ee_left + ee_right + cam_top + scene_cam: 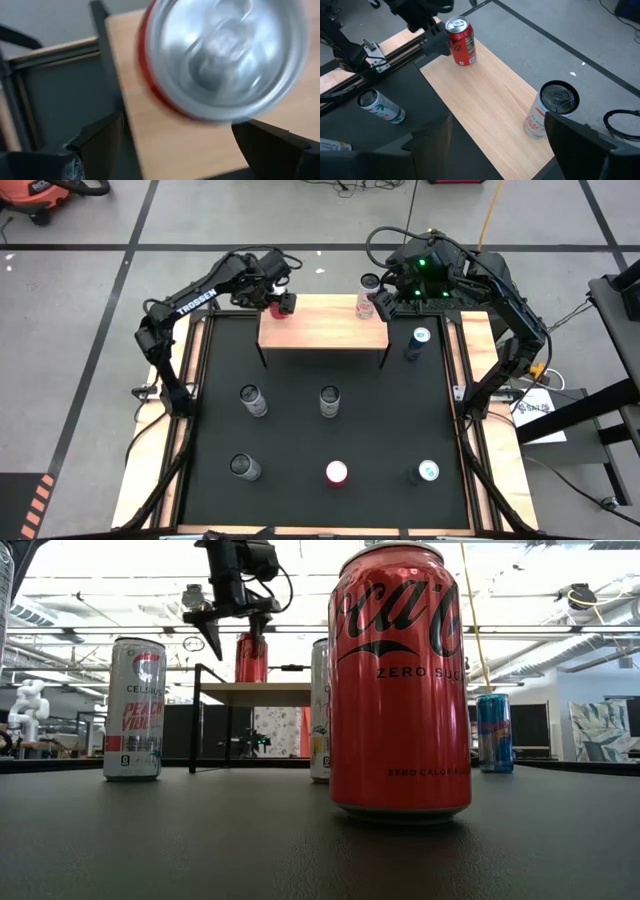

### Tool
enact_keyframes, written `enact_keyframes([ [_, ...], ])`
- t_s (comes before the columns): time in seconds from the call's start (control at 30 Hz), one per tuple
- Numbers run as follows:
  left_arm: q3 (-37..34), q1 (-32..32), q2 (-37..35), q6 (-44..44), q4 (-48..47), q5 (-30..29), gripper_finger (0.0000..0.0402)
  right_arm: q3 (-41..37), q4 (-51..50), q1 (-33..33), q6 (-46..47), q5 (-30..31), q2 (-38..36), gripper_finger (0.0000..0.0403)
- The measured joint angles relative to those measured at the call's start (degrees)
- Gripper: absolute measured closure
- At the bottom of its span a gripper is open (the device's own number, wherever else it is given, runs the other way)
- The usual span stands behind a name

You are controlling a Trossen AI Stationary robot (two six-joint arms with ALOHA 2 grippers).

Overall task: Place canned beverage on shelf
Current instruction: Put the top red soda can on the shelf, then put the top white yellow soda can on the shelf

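Red can (281,306) standing on the shelf (322,330), left gripper (278,298) spread around it without gripping.

The red can stands upright at the shelf's left end, near its back edge; the left gripper hangs over it from above, fingers (100,135) wide apart on either side of the can and clear of its wall. At the shelf's right end, also by the back edge, a white can with red lettering (367,297) stands upright, well apart from the red one. The right gripper (395,285) hovers just beside that white can, above the shelf's right end, its fingers apart and holding nothing. Off the shelf's right end a dark blue can (417,343) stands on the black mat (400,420); in front of the shelf five more cans are spread over the mat, among them a red Coca-Cola Zero can (400,680).
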Motion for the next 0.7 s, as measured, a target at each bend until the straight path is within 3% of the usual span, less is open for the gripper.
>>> enact_keyframes([
  [0.33, 0.0, -3.1, -7.5, 3.5, -1.0, -0.3, 0.0028, 0.0, 0.0, 0.0, 0.0, 0.0, 0.0, 0.0099],
  [0.7, 0.1, -7.6, -13.6, 16.6, -2.3, -4.0, 0.0028, 0.0, 0.0, 0.0, 0.0, 0.0, 0.0, 0.0099],
])
